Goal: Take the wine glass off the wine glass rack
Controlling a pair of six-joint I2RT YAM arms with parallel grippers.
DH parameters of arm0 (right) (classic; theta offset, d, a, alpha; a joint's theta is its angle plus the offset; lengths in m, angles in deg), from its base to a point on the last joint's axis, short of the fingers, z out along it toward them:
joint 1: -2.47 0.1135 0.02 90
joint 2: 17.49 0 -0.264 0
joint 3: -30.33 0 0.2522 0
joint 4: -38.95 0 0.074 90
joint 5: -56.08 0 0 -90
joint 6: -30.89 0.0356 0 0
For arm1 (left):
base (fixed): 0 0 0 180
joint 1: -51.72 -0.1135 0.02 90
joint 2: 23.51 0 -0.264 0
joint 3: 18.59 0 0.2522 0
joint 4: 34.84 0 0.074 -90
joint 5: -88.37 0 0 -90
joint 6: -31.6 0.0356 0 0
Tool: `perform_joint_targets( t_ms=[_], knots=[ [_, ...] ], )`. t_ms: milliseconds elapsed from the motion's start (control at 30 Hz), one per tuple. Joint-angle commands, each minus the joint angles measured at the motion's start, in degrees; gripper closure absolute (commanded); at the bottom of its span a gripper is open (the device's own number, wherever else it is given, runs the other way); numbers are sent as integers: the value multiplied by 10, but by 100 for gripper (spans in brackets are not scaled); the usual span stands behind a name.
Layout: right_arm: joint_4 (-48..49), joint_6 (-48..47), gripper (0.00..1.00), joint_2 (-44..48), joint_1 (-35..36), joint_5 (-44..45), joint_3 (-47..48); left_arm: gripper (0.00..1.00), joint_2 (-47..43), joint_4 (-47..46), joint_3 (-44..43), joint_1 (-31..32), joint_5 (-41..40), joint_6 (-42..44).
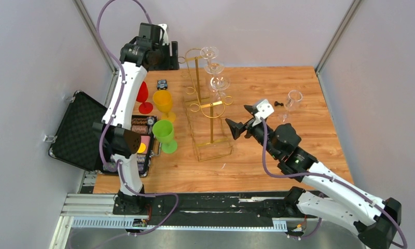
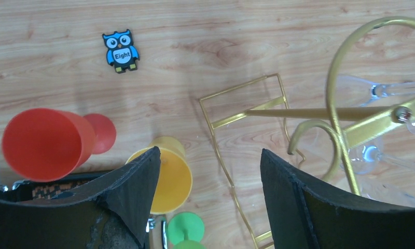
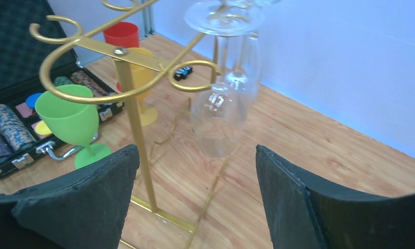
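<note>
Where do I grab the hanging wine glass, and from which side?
Probably the bowl of the wine glass, approached from the right with the open right claw. It hangs upside down, foot up in the wine glass rack, bowl free below.

I see a red goblet, yellow goblet and green goblet upright on the wooden bench, left side. Blue owl tile marked "Eight" lies near them. Open black case with poker chips sits at the left edge.
</note>
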Motion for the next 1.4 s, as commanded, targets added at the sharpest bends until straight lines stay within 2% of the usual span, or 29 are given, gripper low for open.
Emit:
perform_joint_targets(
  t_ms=[0,167,467,600,800,900,1067,1167,1367],
  knots=[
    [-91,5,16,39,-10,26,32,21,-66,-12,16,3,2,27],
    [-150,-4,13,46,-16,53,84,20,-75,-3,22,3,-2,28],
    [-191,7,14,11,-47,47,140,20,-83,-6,51,3,-7,30],
    [-203,19,16,1,-67,37,157,20,-98,-13,78,2,-40,28],
    [-218,27,18,-9,-79,29,176,20,-81,17,50,1,-98,19],
    [-218,29,19,-6,-81,22,175,23,-63,21,27,-7,-97,10],
    [-220,30,25,4,-83,17,167,40,-17,25,-24,-17,-60,2],
    [-220,28,32,14,-85,16,161,50,2,25,-44,-18,-45,0],
    [-221,32,39,28,-87,15,153,79,49,26,-91,-18,-17,-4]
  ],
)
